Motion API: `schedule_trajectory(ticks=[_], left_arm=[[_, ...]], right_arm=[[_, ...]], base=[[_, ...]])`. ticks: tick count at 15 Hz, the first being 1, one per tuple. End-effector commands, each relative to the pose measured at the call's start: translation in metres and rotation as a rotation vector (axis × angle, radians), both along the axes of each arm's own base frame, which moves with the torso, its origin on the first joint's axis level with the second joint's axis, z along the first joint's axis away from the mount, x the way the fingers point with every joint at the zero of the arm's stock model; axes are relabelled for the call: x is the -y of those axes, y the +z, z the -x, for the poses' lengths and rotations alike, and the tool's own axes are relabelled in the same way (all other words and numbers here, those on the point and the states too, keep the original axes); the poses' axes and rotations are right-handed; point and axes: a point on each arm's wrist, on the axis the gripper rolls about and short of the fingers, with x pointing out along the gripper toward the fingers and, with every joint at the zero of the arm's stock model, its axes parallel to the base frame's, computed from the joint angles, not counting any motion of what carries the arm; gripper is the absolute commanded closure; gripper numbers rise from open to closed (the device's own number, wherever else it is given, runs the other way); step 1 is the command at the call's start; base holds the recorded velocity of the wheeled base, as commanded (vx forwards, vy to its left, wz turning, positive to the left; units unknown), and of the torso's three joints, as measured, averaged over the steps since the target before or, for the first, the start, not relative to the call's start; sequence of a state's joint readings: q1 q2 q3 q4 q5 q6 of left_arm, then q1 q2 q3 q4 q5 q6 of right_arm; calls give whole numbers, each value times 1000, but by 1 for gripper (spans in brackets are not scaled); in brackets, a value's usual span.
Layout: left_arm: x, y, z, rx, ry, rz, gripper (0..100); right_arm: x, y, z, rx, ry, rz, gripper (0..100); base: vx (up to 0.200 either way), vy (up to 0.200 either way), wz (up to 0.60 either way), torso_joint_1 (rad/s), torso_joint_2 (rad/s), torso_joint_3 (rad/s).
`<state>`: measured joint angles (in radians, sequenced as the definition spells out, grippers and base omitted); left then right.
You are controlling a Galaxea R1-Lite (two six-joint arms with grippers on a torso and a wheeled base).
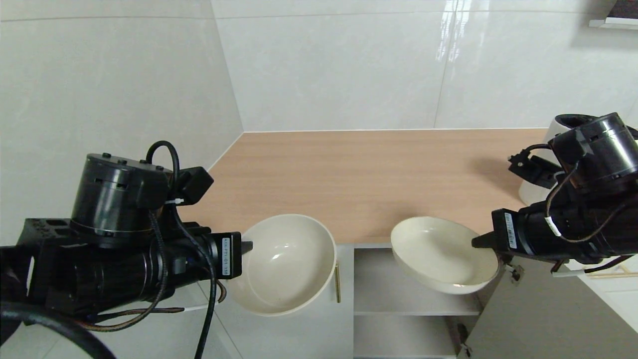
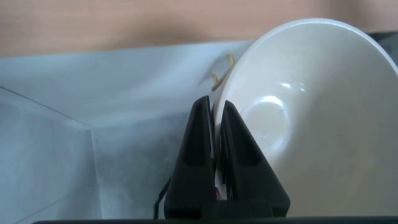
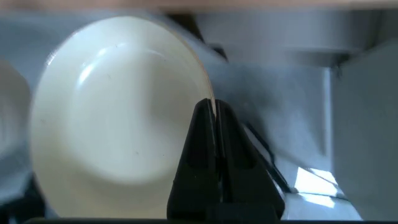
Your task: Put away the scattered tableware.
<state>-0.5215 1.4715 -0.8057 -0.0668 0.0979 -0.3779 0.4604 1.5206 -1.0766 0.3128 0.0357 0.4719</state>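
Note:
My left gripper (image 1: 246, 245) is shut on the rim of a deep cream bowl (image 1: 284, 264), held in the air in front of the counter's edge, tilted so its hollow faces me. In the left wrist view the fingers (image 2: 200, 134) pinch the bowl (image 2: 311, 118) by its rim. My right gripper (image 1: 479, 243) is shut on the rim of a shallower cream bowl (image 1: 443, 254), which hangs before the open cabinet (image 1: 398, 289). The right wrist view has that bowl (image 3: 118, 99) clamped between the fingers (image 3: 202, 134).
The wooden countertop (image 1: 364, 174) runs back to a white tiled wall. Below its edge an open white cabinet has shelves (image 1: 389, 311), its door (image 1: 543, 309) swung out to the right. A closed door with a gold handle (image 1: 337, 283) stands left. A white appliance (image 1: 558, 164) sits at the far right.

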Motion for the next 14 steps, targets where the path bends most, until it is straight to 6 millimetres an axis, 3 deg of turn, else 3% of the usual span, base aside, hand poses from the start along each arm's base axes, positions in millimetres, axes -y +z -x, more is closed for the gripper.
schedule_trajectory(ticks=[1,3,14], left_arm=[[1,-4,-2,-14,1,-7,100],[1,-4,-1,-16,-1,-9,100],[3,-9,-6,-35,0,-18,100]], right_arm=[[-2,-4,-3,-14,-5,5,100],[-2,-4,-4,-13,-7,5,100],[-6,-13,-17,10,-98,53,100]], base=[[-200,0,0,12,7,2],[-200,0,0,0,2,0],[0,0,0,0,0,0]])
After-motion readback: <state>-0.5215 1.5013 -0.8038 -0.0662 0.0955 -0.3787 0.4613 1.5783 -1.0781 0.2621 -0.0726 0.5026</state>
